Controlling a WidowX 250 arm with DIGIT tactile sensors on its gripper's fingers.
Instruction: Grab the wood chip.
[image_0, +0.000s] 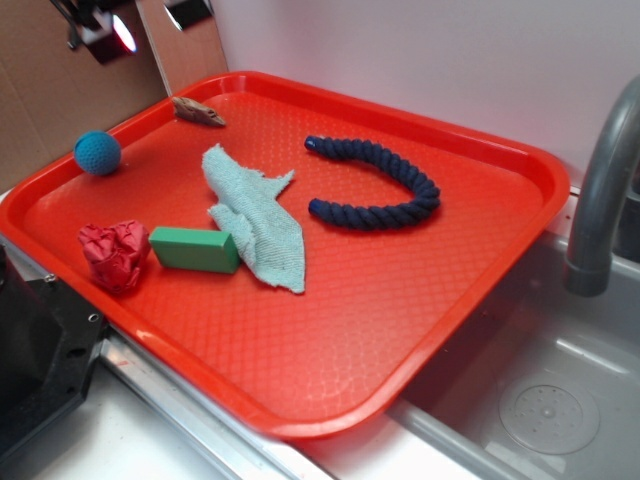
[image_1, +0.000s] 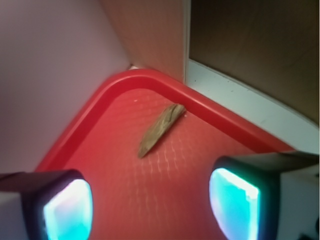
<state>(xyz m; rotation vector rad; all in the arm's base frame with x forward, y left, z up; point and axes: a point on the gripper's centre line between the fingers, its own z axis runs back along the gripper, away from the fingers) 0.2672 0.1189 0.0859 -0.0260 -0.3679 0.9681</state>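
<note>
The wood chip (image_0: 197, 111) (image_1: 160, 129) is a small flat brown sliver with pointed ends, lying in the far left corner of the red tray (image_0: 330, 330) close to its rim. My gripper (image_1: 150, 200) hangs above the tray, open, with nothing between its fingers (image_1: 67, 210); the chip lies ahead of the two pads, apart from them. In the exterior view only a dark part of the arm with a glowing red light (image_0: 122, 32) shows at the top left, above and left of the chip.
On the tray lie a blue ball (image_0: 97, 153), a crumpled red paper ball (image_0: 115, 254), a green block (image_0: 195, 249), a light green cloth (image_0: 257, 214) and a curved dark blue rope (image_0: 385, 185). A grey faucet (image_0: 600, 190) and sink (image_0: 540, 400) stand at the right.
</note>
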